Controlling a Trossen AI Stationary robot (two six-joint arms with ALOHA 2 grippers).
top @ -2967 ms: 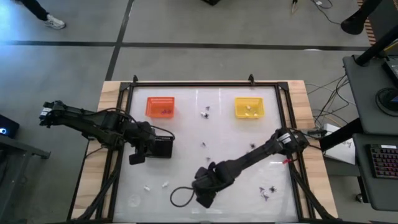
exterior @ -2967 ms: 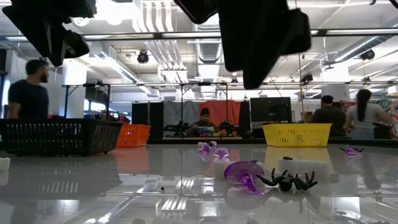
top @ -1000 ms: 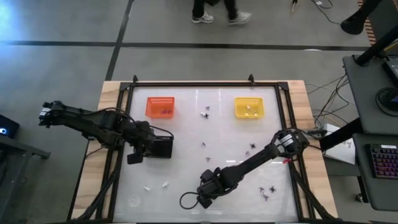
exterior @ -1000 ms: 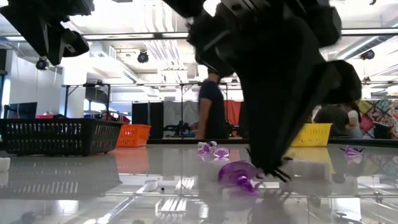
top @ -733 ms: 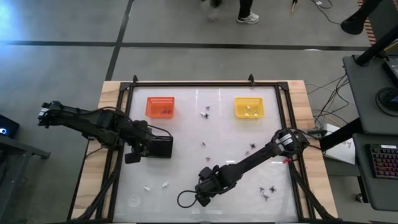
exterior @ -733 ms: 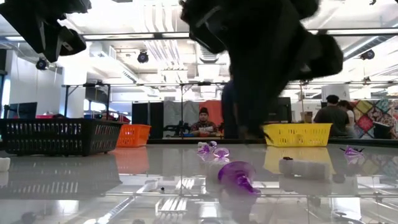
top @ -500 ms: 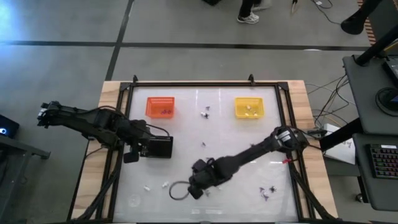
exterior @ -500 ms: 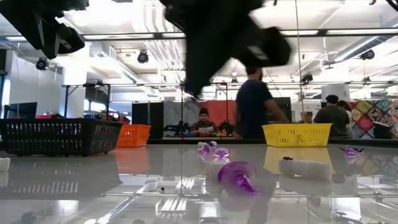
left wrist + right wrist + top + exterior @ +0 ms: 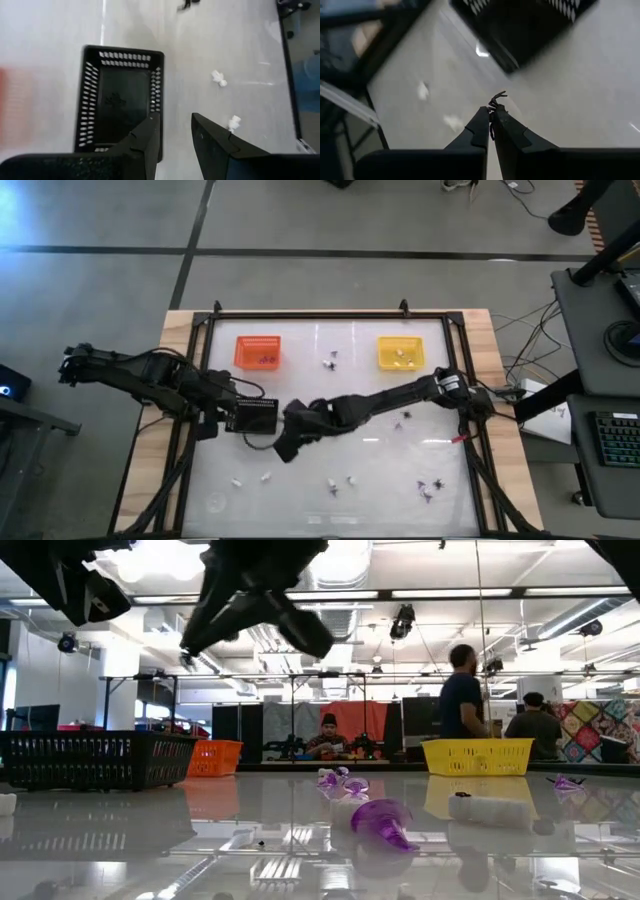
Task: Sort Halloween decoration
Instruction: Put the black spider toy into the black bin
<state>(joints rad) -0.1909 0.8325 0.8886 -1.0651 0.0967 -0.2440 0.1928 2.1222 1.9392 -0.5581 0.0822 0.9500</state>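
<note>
White counter [image 9: 330,380] carries a black tray [image 9: 252,417], just beside the right tool [image 9: 285,448] — pinched on a dark spider [image 9: 496,101] at its tips. Left tool [image 9: 173,131], fingers apart, hangs at the tray's other end — spare white trinkets [image 9: 351,480] lie below the right tool.

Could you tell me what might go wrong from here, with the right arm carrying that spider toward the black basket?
The right gripper pinches the black spider only at the very tips of its fingers, so it could slip out before reaching the black basket. The left gripper waits, open, right at that basket's edge, so the arms could bump there.
</note>
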